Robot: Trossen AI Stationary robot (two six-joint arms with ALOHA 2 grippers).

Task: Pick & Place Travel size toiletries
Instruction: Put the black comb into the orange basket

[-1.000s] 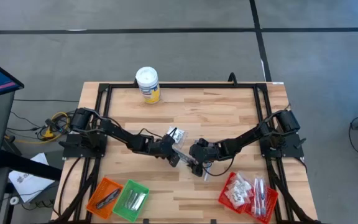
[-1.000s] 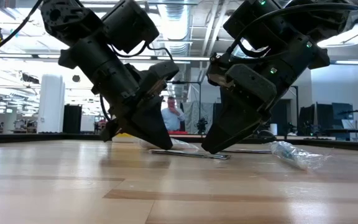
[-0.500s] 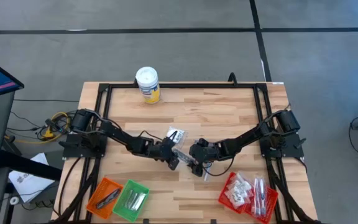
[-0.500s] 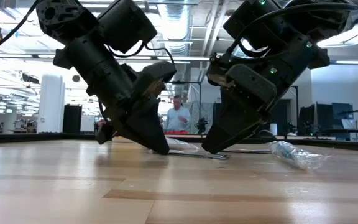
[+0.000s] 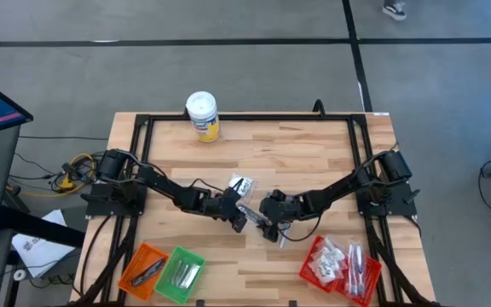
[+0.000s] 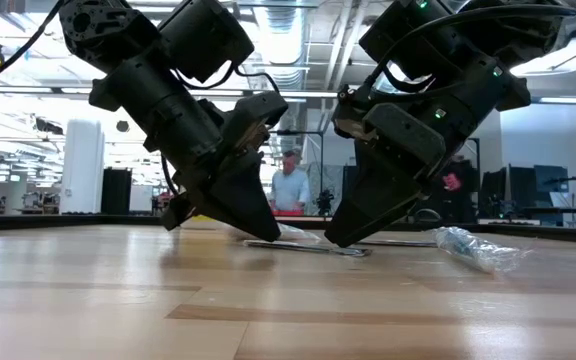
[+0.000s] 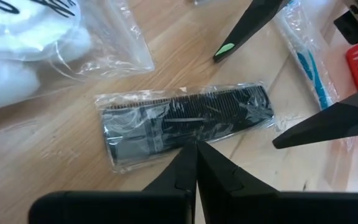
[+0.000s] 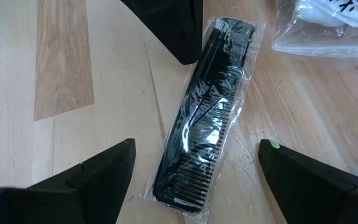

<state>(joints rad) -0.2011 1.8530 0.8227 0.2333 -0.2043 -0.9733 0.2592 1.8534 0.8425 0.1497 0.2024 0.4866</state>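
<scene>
A black comb (image 7: 185, 121) in a clear wrapper lies flat on the table between my two grippers, also seen in the right wrist view (image 8: 210, 112) and low on the table (image 6: 308, 248). My left gripper (image 7: 195, 144) is shut, its tips down at the comb's long side. My right gripper (image 8: 196, 144) is open and slants down over the comb, one finger (image 8: 98, 168) on each side of it, touching nothing. A bagged white sachet (image 5: 240, 184) lies just beyond. A wrapped toothbrush (image 7: 306, 56) lies beside the right gripper. My left gripper's shut fingertips meet the wrapper's edge along the comb's long side (image 7: 191, 138), slanting down from the table's left. The comb stays flat on the table. Whether the tips bear on the comb itself or only on the wrapper, I cannot tell.
A white-lidded yellow canister (image 5: 203, 117) stands at the far edge. Orange (image 5: 143, 269) and green (image 5: 180, 273) baskets sit at the near left. A red basket (image 5: 339, 266) with several wrapped items sits at the near right. People move in the room behind.
</scene>
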